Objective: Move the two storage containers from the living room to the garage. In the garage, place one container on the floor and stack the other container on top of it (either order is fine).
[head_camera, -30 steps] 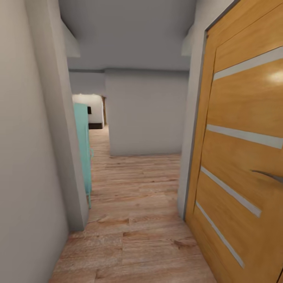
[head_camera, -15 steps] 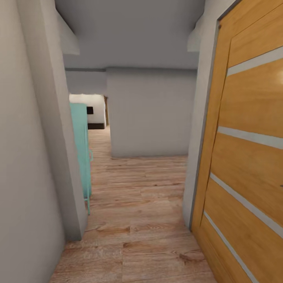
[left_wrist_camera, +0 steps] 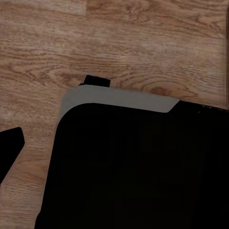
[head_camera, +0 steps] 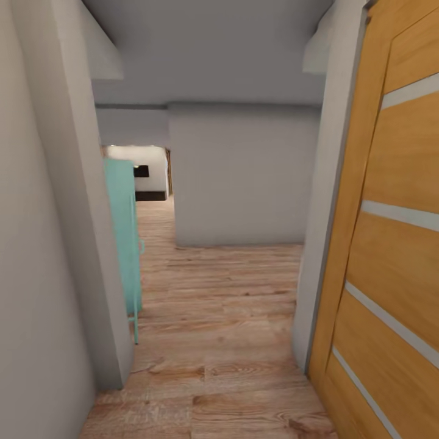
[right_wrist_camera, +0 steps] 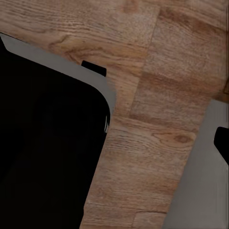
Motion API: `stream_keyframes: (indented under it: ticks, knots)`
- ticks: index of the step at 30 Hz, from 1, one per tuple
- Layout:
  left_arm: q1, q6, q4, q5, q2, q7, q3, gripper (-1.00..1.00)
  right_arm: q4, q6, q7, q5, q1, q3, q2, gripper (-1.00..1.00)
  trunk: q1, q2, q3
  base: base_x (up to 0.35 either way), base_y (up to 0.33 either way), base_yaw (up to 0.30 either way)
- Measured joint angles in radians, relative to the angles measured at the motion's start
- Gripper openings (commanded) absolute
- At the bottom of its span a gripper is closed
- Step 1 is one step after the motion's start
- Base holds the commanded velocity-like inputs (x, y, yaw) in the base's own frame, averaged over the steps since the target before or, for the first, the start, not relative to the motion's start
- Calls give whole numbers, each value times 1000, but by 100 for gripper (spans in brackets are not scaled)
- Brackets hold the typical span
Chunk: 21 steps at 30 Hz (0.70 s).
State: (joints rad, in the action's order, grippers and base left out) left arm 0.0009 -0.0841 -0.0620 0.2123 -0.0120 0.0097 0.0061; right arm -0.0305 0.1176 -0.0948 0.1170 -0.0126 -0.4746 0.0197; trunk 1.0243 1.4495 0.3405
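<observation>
I am in a narrow hallway with light wood plank flooring [head_camera: 207, 341]. The two storage containers, the garage and its concrete floor are out of view. In the left wrist view, one dark fingertip [left_wrist_camera: 9, 145] shows at the picture's edge, over the planks and beside my black, grey-rimmed base [left_wrist_camera: 133, 162]. In the right wrist view, a dark fingertip [right_wrist_camera: 222, 143] shows at the edge, again with the base [right_wrist_camera: 47, 143] close by. Nothing shows between the fingers, and I cannot tell whether either gripper is open or shut.
An orange-brown wooden door with pale stripes [head_camera: 396, 244] stands close on the right. A grey wall corner [head_camera: 91, 244] juts in on the left, with a turquoise cabinet [head_camera: 125, 231] behind it. A grey wall [head_camera: 244, 177] closes the hallway ahead. A passage [head_camera: 152, 207] leads past it to a lit room.
The whole view has shifted as I roll forward. The door has slid further to the right edge and its handle has left the picture. The left wall corner looks nearer.
</observation>
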Motion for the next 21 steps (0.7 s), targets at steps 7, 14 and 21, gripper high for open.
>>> stream_keyframes:
  ticks: [7, 14, 21]
  knots:
    - [0, -1, 0, 0, 0, 0, 0, 100, 0, 0, 0, 0, 0, 0, 5, 100, 0, 0, 0, 324, 0, 0]
    - [0, -1, 0, 0, 0, 1, 0, 100, 0, -8, 1, -1, 0, 0, 6, 100, 0, 0, 0, 324, 0, 0]
    - [0, -1, 0, 0, 0, 1, 0, 100, 0, -3, 0, 1, 0, 0, 6, 100, 0, 0, 0, 324, 0, 0]
